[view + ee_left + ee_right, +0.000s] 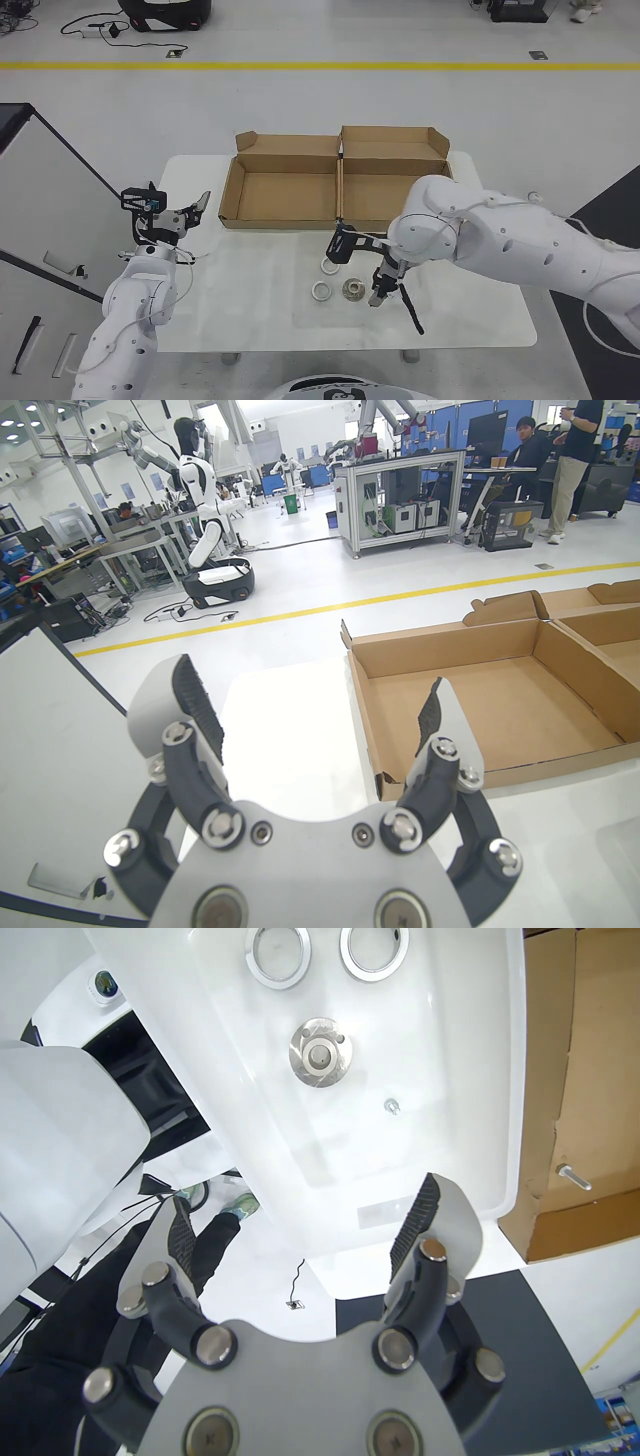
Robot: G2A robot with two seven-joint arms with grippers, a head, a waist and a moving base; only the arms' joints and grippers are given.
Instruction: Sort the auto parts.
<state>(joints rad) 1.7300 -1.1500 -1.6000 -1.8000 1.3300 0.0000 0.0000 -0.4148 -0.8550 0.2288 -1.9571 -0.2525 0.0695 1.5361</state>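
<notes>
- bench (470,300): most parts lie loose on it in front of the boxes. Sorting looks barely begun.
- left box (285,197): open, floor bare as far as visible, nothing sorted into it.
- right box (390,195): open. One bolt (575,1176) lies on its cardboard, seemingly the only part put away.
- right gripper (305,1198): jaws spread, holding nothing, over the bench near the flanged disc (320,1053). That is probably the next pick.
- left gripper (312,680): jaws spread, empty, at the bench's left side beside the left box, well apart from the parts.
- flanged disc: flat on the bench, left to sort.
- ring nearer the boxes (329,267) and second ring (321,291): on the bench near the flanged disc, left to sort.
- small nut (392,1106): on the bench near the flanged disc, left to sort.
</notes>
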